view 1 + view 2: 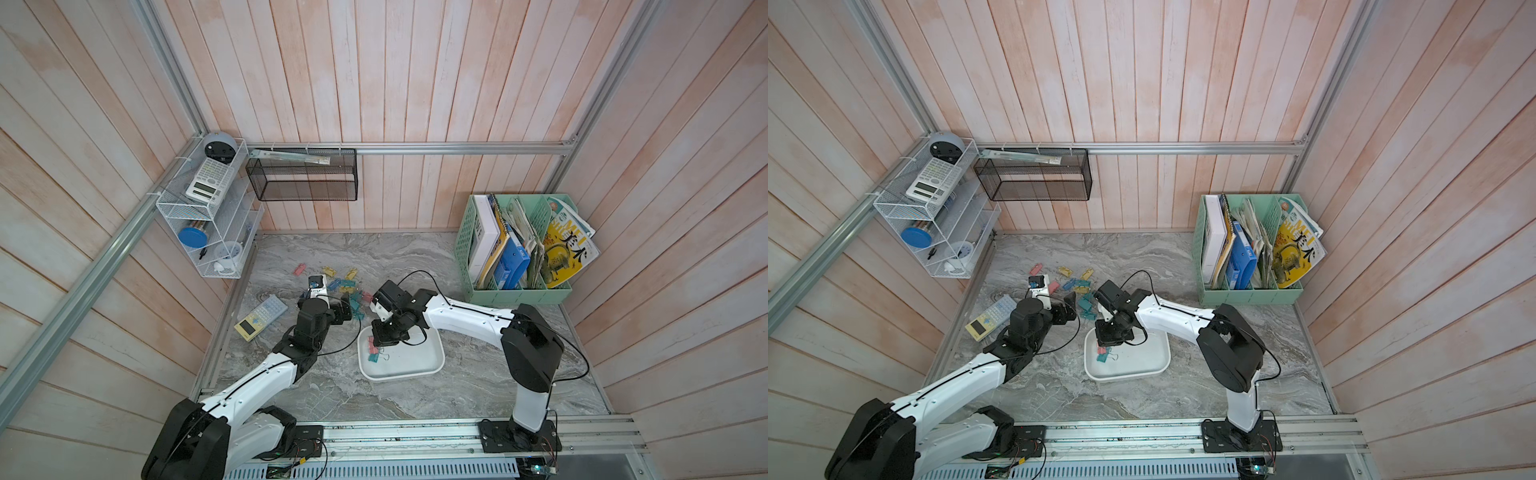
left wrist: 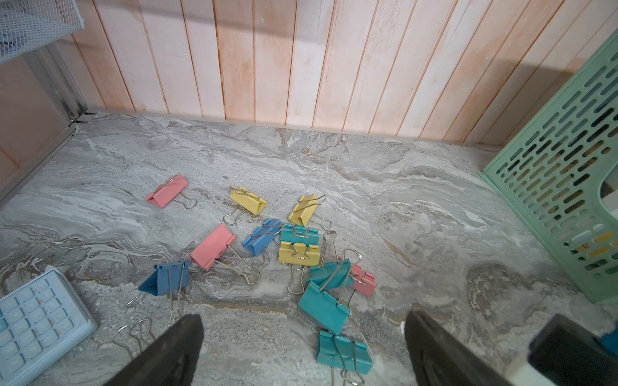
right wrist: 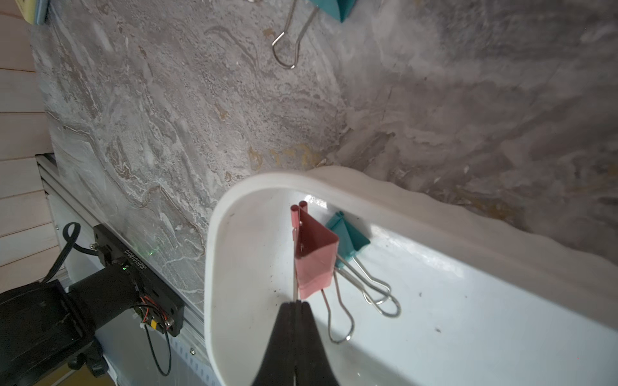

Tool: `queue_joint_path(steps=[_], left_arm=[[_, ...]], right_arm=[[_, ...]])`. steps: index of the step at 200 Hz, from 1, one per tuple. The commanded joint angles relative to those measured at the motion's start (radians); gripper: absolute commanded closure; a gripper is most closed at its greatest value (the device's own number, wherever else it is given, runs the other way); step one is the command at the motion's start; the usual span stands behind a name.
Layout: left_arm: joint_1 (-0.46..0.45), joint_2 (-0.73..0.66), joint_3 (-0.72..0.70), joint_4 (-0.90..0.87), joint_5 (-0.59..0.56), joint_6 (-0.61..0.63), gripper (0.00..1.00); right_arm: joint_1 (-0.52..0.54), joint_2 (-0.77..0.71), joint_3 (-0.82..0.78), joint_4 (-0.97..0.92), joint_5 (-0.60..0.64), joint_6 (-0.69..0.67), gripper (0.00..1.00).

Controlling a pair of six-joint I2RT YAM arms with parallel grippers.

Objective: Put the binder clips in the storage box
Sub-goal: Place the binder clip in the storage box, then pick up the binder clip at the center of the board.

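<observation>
Dropping a clip off is the step in hand, as I judge it.

In both top views the right gripper (image 1: pixel 380 337) hangs over the end of the white storage box (image 1: pixel 415 353) that lies nearest the loose binder clips (image 1: pixel 347 286). These are scattered on the grey marbled tabletop (image 1: pixel 415 257) between the yellow-and-blue calculator (image 1: pixel 262 318) and the box. Pink and teal ones show inside the box under that gripper. The left gripper (image 1: pixel 348 309) sits at the edge of the scatter. As for writing, the yellow magazine (image 1: pixel 569 253) in the mint green file basket (image 1: pixel 519 297) reads "MEI" above large black characters, 美术. The calculator keys are too small to read.

In the left wrist view the left gripper's fingers (image 2: pixel 180 344) stand wide apart with nothing between them. The nearest teal clip (image 2: pixel 324 310) lies just ahead. No lettering shows here.

In the right wrist view the right jaws are pressed together on the silver wire handle of a pink binder clip (image 3: pixel 314 257). Its body is inside the box, touching a boxed teal clip (image 3: pixel 347 235) near the rim (image 3: pixel 210 267). Whether the pink one rests on the floor, I cannot tell. A black mount (image 3: pixel 133 264) bears a printed code, too skewed to read surely.

Next, the right jaws need to part and lift clear of the rim. The left gripper needs to close on a single clip without snagging the crossed handles.
</observation>
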Motion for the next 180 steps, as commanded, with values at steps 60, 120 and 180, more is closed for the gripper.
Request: queue_joint_path(steps=[60, 120, 180], left_arm=[[-0.004, -0.009, -0.015, 0.023, -0.043, -0.064, 0.00], [-0.001, -0.039, -0.052, 0.042, -0.273, -0.190, 0.00], [0.034, -0.100, -0.116, 0.058, -0.406, -0.288, 0.00]], right_arm=[[-0.029, -0.132, -0.020, 0.060, 0.196, 0.039, 0.68], [0.031, -0.067, 0.140, 0.007, 0.516, 0.534, 0.67], [0.035, 0.195, 0.360, -0.031, 0.329, 0.711, 0.62]])
